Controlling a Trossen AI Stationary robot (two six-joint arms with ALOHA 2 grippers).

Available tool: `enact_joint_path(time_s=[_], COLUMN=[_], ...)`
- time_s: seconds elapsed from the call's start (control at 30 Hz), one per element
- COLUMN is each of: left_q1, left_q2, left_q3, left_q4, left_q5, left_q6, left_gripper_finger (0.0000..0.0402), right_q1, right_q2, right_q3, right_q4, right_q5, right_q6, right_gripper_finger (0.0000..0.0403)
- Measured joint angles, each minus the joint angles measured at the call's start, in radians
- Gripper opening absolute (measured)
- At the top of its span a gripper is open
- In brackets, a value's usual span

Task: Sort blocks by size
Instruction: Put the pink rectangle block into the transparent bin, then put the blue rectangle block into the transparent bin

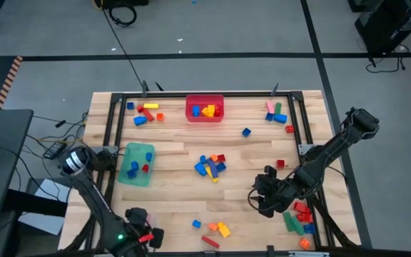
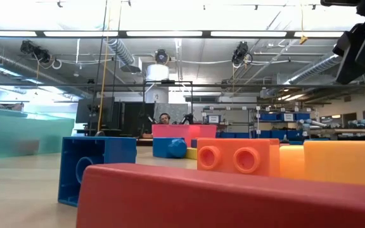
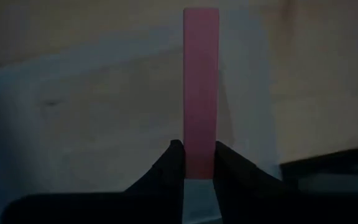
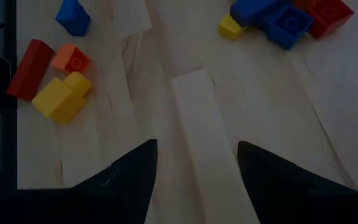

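My left gripper (image 1: 147, 237) is at the table's near left corner, shut on a long pink bar (image 3: 201, 81). My right gripper (image 1: 260, 200) hovers open and empty over bare wood right of centre, with its fingers apart in the right wrist view (image 4: 197, 149). Loose blocks lie flat on the table. There is a blue, red and yellow cluster at the centre (image 1: 211, 165) and a red, orange and yellow group near the front edge (image 1: 216, 230). More lie at the far left (image 1: 147, 113), at the far right (image 1: 277, 114) and in a pile at the near right (image 1: 300, 218). My left gripper pinches the pink bar's near end (image 3: 200, 134) between its two fingers. The bar runs straight on past the fingertips, in line with the fingers. I cannot tell whether its far end rests on anything.
A red bin (image 1: 204, 108) with several blocks stands at the far middle. A green bin (image 1: 135, 163) with a few blocks stands at the left. A dark frame rail (image 1: 302, 128) runs round the table. In the low view a long red bar (image 2: 233, 196) lies close to the camera.
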Motion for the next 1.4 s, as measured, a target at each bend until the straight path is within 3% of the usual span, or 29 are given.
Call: enact_joint_path(time_s=[0.47,0.8,1.13,1.4], left_q1=[-0.032,-0.031,-0.03,-0.03], left_q2=[0.057,0.058,0.032,-0.084], left_q3=[-0.041,-0.124,-0.124,-0.124], left_q4=[0.051,0.201,0.177,0.077], left_q5=[0.021,0.022,0.028,0.041], left_q6=[0.028,0.163,0.244,0.355], left_gripper_finger=[0.0065,0.0098,0.0105,0.0144], right_q1=[-0.002,-0.003,-0.01,-0.042], right_q2=[0.0,0.0,0.0,0.0], right_q3=[0.0,0.0,0.0,0.0], right_q4=[0.02,0.038,0.047,0.051], right_q5=[-0.005,-0.012,-0.013,-0.013], right_q6=[-0.006,0.002,0.016,0.031], right_gripper_finger=[0.0236,0.0236,0.0236,0.0236])
